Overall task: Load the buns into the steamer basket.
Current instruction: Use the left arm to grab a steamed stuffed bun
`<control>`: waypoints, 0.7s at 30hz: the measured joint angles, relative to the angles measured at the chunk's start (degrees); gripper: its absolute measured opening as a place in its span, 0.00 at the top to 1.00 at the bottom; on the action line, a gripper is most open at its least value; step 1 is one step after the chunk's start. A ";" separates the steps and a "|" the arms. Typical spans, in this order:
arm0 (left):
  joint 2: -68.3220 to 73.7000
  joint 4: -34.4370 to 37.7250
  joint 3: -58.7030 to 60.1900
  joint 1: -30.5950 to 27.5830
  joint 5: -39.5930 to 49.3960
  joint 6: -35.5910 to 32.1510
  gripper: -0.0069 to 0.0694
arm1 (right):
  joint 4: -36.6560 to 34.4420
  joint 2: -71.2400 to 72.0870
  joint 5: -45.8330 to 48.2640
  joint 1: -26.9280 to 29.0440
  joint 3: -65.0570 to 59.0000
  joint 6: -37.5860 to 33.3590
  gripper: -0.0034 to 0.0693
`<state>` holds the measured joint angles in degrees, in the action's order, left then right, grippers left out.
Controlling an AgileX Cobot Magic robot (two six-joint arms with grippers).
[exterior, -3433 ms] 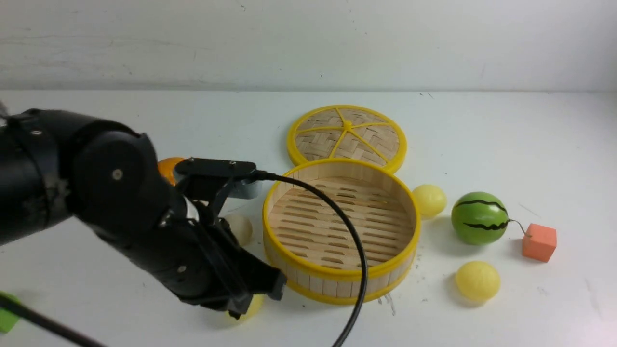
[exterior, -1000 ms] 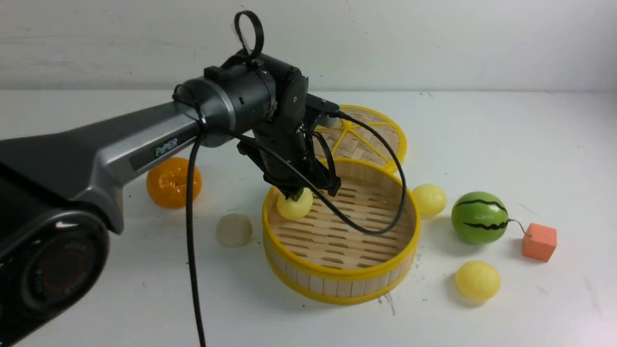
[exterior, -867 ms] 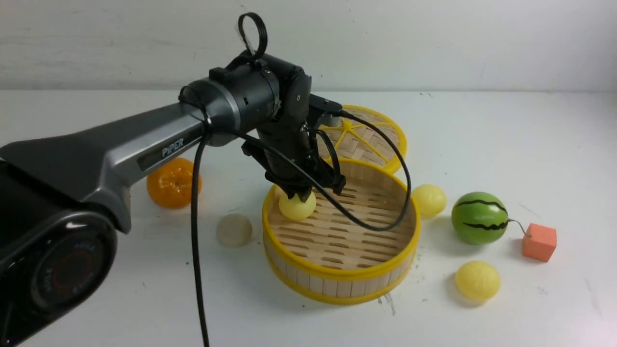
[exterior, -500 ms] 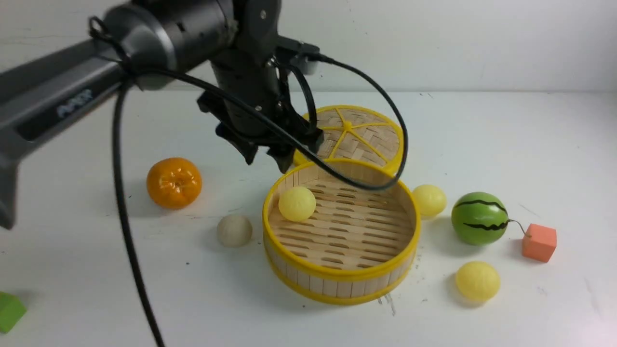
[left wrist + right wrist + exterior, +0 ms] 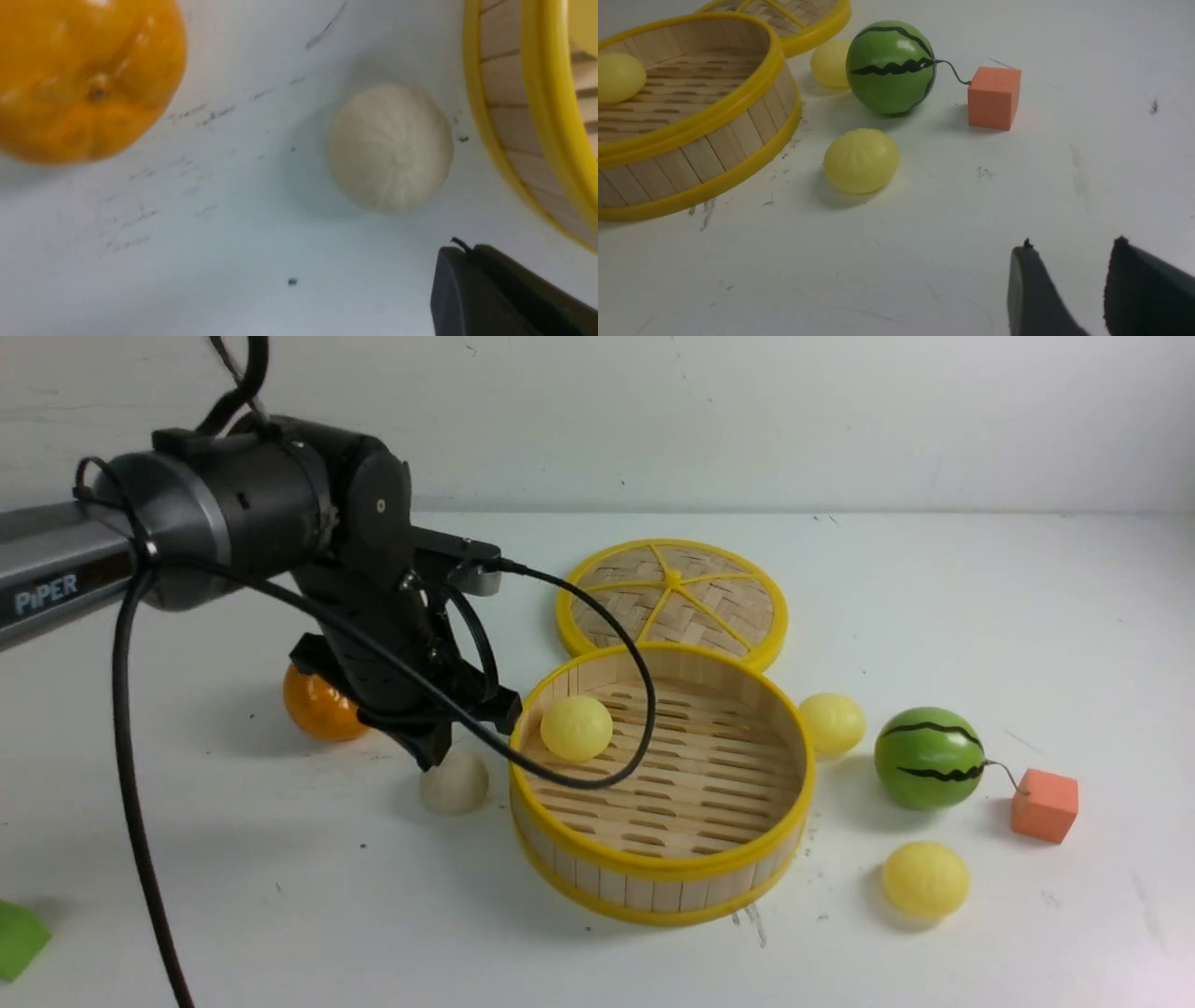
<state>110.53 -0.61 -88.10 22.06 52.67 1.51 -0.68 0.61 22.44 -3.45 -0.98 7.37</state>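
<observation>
Two fingers of the left hand [image 5: 432, 754] are pressed together with nothing pinched between them, and the hand is held low over the counter [image 5: 280, 877], just beside the beige-white bun [image 5: 454, 782], which is not touched. This bun is found on the counter close to the left wall of the steamer basket [image 5: 653, 889]. The tangerine [image 5: 316, 711] is partly hidden behind the arm. One pale yellow bun [image 5: 577, 728] is laid inside the basket, on the slatted floor against its left wall. The woven lid [image 5: 674, 595] is laid flat behind the basket. A second yellow bun [image 5: 831, 723] is placed just beside the basket's right wall, between it and the watermelon ball [image 5: 929, 758]; a third yellow bun [image 5: 925, 879] is set nearer the robot. An orange cube [image 5: 1044, 805] is seen near the watermelon ball. The right hand [image 5: 1073, 243] is held spread and empty above the counter.
</observation>
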 joint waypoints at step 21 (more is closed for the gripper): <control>6.30 -1.10 -0.48 0.00 -7.90 0.00 0.58 | 0.00 0.00 0.00 0.00 0.00 0.00 0.62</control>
<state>116.83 -1.71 -88.57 22.06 44.76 1.51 -0.68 0.61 22.44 -3.45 -0.98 7.37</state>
